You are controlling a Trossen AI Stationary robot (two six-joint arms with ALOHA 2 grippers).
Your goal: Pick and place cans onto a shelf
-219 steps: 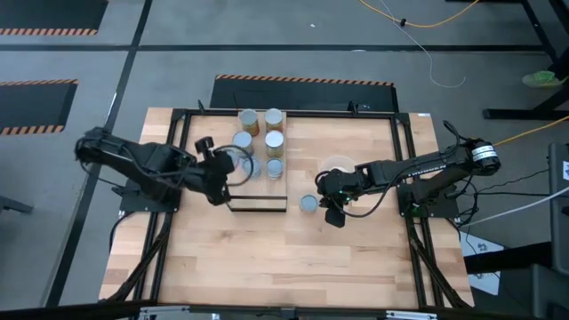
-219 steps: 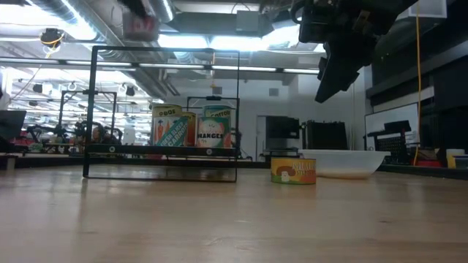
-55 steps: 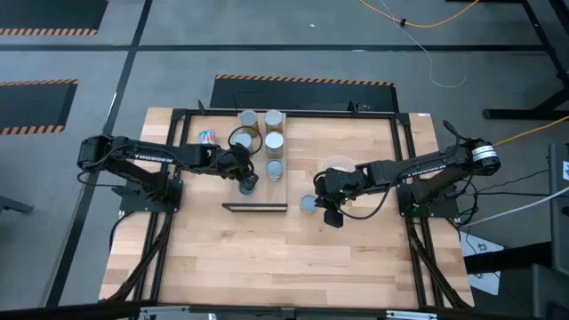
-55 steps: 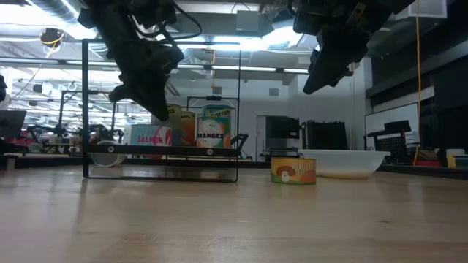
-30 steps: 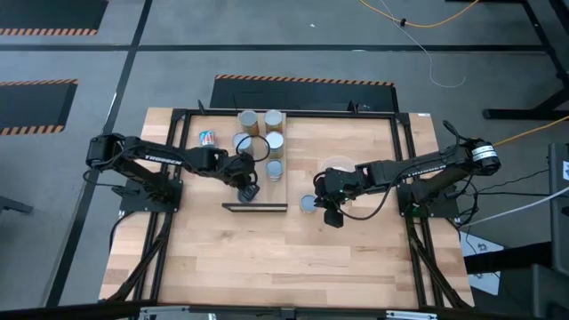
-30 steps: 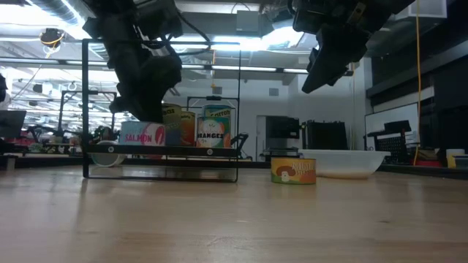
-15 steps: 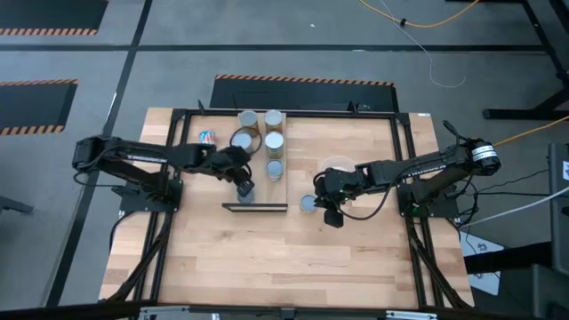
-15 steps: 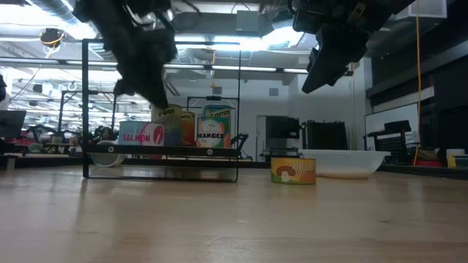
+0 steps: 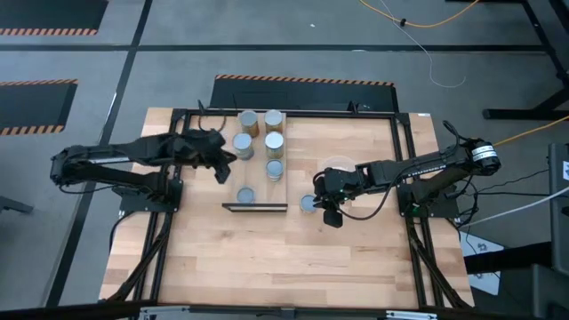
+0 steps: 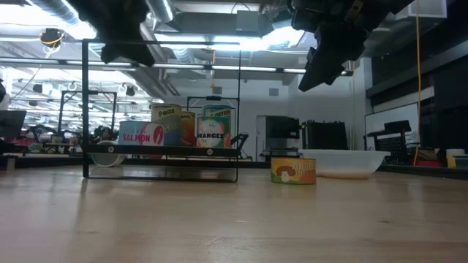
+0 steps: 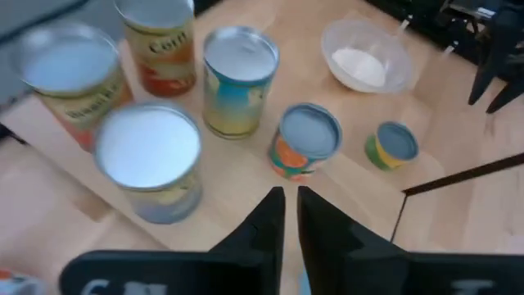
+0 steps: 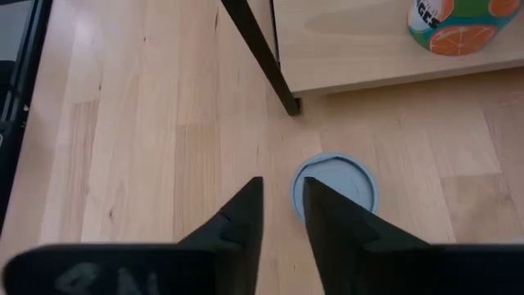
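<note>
- my left gripper [image 9: 224, 166] frame-left of the cans [image 9: 258, 142] on the shelf [image 9: 255, 207]; fingers nearly closed, empty
- my right gripper [image 9: 327, 212] beside a lone can [image 9: 308, 204] mid-frame; fingers narrowly parted, grasping nothing

The light-wood worktop [image 9: 284, 258] stands on a grey floor [image 9: 178, 44] crossed by dark lines, with black mats edged in orange-and-black hazard stripes [image 9: 302, 80] on its far side and to the left. A yellow cable [image 9: 418, 22] and a white one trail over the floor at the far right. Seen level across the worktop, the room behind is a workshop with bright ceiling lights [image 10: 241, 42], overhead pipes and ducts [image 10: 66, 14], and a whiteboard [image 10: 391, 124] on the right.
</note>
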